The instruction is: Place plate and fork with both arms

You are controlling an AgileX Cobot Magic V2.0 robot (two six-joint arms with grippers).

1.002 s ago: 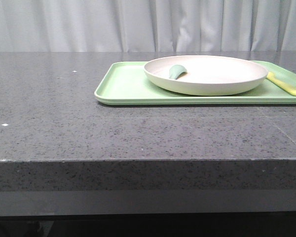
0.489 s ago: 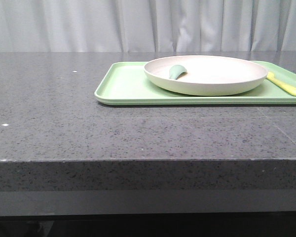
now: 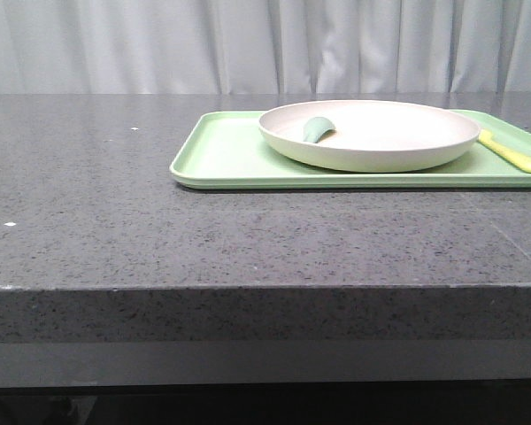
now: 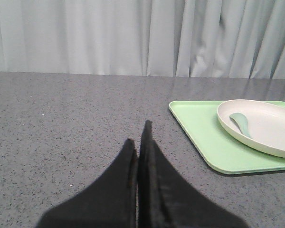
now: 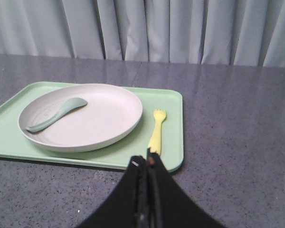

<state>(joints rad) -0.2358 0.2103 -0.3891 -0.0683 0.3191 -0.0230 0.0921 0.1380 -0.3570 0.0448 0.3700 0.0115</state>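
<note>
**Plate and fork on the tray, both grippers closed and empty**

While the left part of the front view holds only bare grey counter (image 3: 88, 204), a light-green tray (image 3: 221, 155) lies in the upper right, running off the right edge. On the tray sits the plate (image 3: 380, 142), cream and round, with a teal spoon (image 3: 317, 129) lying inside it near its left rim. Just right of the plate, the fork (image 3: 511, 152) lies flat on the tray, apart from the plate's rim. White curtain (image 3: 265, 44) fills the top of the frame.

Neither arm shows in the front view. At the bottom centre of the left wrist view, the left gripper (image 4: 138, 142) has its fingers pressed together on nothing, over bare counter. At the bottom centre of the right wrist view, the right gripper (image 5: 146, 164) is likewise closed and empty, its tips near the fork's handle end.
</note>
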